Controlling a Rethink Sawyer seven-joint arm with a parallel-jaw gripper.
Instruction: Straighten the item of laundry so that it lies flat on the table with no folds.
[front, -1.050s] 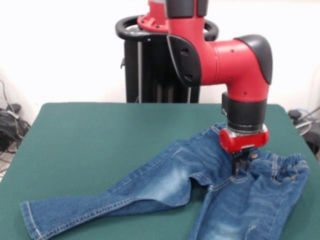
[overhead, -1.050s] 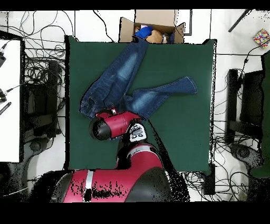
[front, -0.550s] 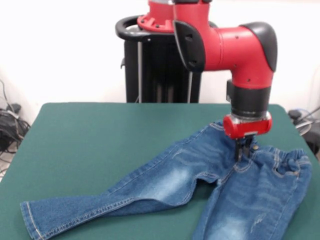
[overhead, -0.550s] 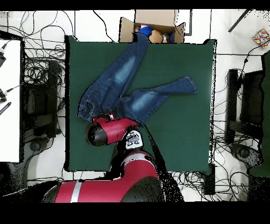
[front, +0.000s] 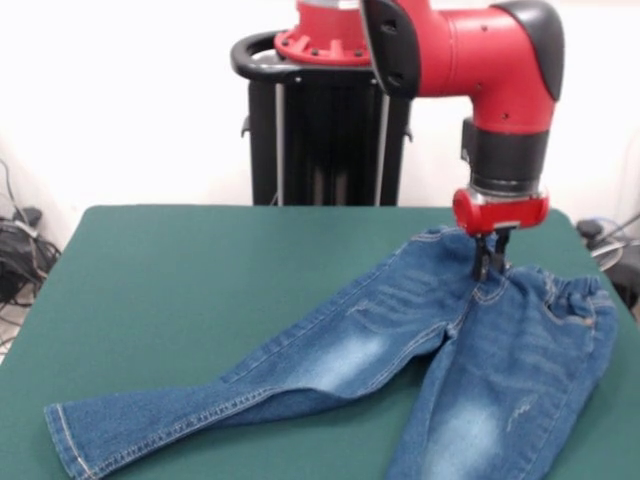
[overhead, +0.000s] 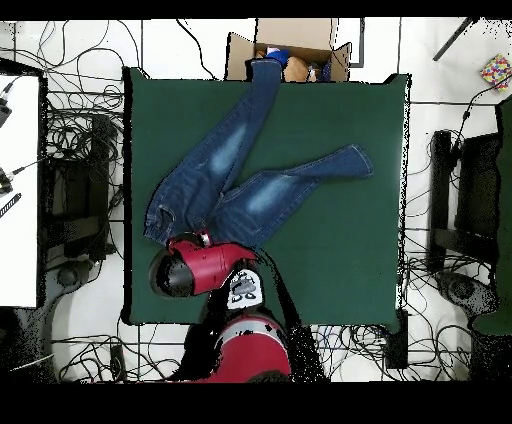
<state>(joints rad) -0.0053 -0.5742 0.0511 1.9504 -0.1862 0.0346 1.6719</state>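
The fingers (front: 489, 262) are pinched shut on the jeans (front: 400, 340) at the waistband, tenting it off the counter (front: 200, 270) (probably to drag wrinkles out); both legs trail away below them

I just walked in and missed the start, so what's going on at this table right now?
The red arm's gripper is shut on the jeans near the waistband, lifting the cloth into a small peak. The jeans lie on the green table, legs splayed apart, one cuff hanging over the table's edge.
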